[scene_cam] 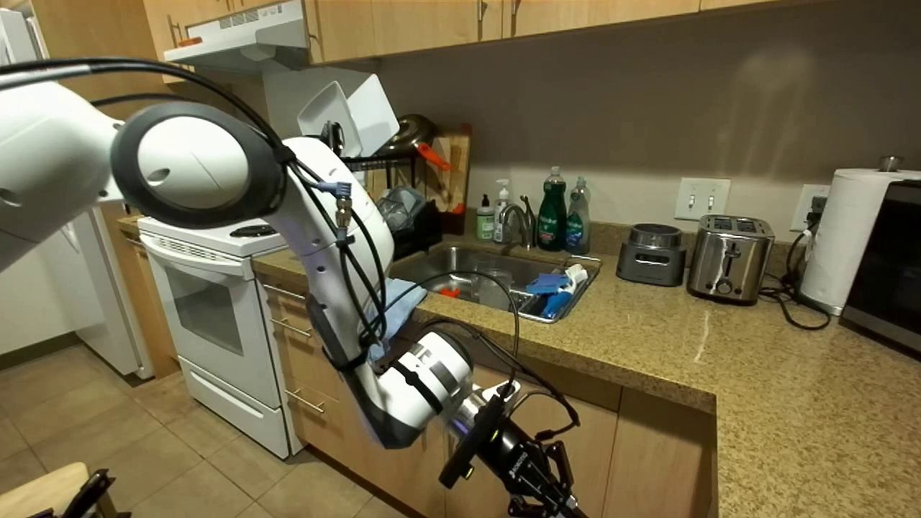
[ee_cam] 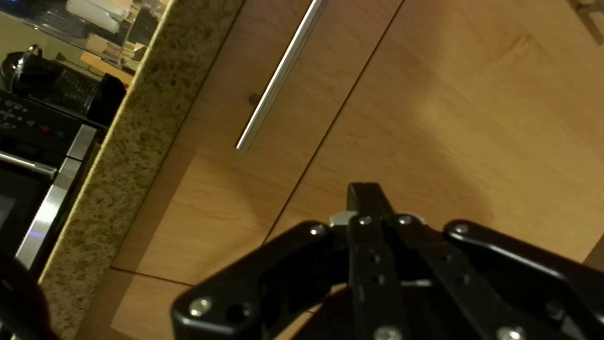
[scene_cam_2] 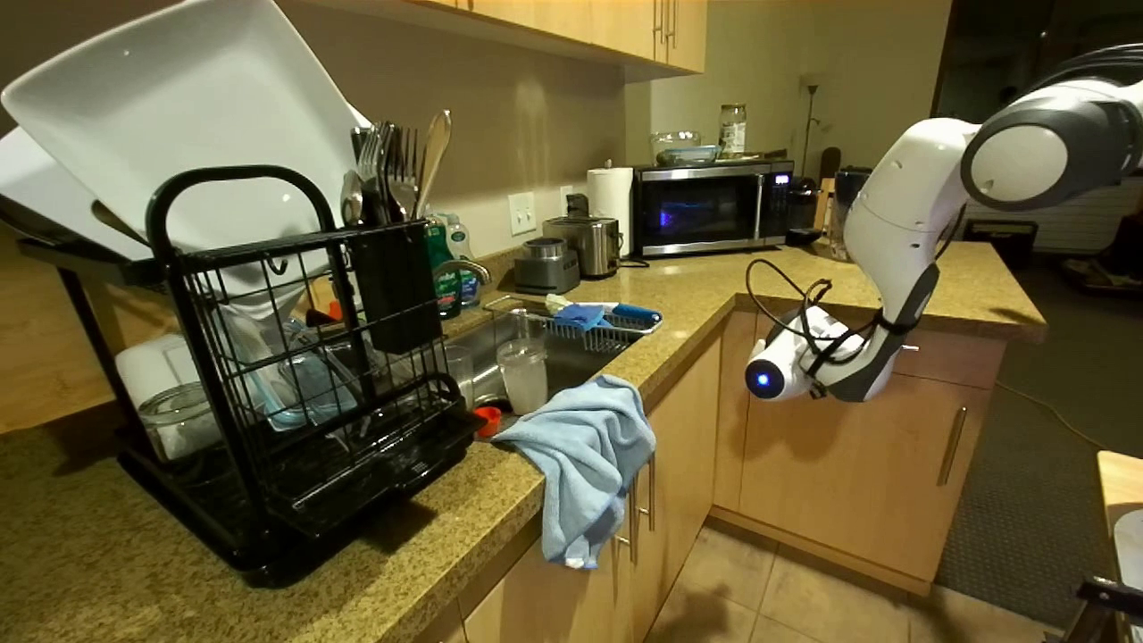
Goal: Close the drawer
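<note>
Points a black gripper point(ee_cam: 371, 202) toward a cabinet door point(ee_cam: 472, 118) with empty fingers point(ee_cam: 361, 236) pressed together, probably for pushing rather than pulling the handle point(ee_cam: 281, 73) of the drawer point(ee_cam: 283, 137), set just above that door, directly under the countertop point(ee_cam: 146, 127), and seemingly flush, as though already closed.

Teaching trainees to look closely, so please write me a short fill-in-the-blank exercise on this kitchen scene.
The shut gripper holds ____.
The drawer has a straight silver ____.
The hanging towel is light ____.
The switch plate carries ____ switches.

Missing words: nothing; handle; blue; two.
</note>
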`<action>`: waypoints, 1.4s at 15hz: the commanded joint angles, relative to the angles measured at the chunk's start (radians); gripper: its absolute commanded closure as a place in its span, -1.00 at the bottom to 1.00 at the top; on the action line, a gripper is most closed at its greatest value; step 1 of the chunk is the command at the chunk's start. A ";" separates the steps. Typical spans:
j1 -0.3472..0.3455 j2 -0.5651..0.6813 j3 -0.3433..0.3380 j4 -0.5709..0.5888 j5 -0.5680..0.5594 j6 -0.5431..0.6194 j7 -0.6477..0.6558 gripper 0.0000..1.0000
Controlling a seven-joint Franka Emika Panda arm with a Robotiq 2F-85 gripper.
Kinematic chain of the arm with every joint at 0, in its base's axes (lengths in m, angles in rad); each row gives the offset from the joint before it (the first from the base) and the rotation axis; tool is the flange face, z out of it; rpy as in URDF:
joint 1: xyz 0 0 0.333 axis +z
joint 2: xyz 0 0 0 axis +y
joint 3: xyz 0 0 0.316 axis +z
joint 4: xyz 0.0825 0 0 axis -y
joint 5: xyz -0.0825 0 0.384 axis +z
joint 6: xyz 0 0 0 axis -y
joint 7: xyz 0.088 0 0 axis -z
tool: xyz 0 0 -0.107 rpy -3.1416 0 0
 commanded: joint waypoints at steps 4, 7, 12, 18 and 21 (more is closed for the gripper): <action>-0.036 -0.084 0.036 -0.111 -0.082 0.002 0.087 0.98; -0.042 -0.119 0.042 -0.150 -0.082 0.004 0.098 0.98; -0.042 -0.122 0.043 -0.152 -0.081 0.005 0.098 0.98; -0.042 -0.122 0.044 -0.152 -0.081 0.005 0.098 0.98; -0.042 -0.122 0.044 -0.152 -0.081 0.005 0.098 0.98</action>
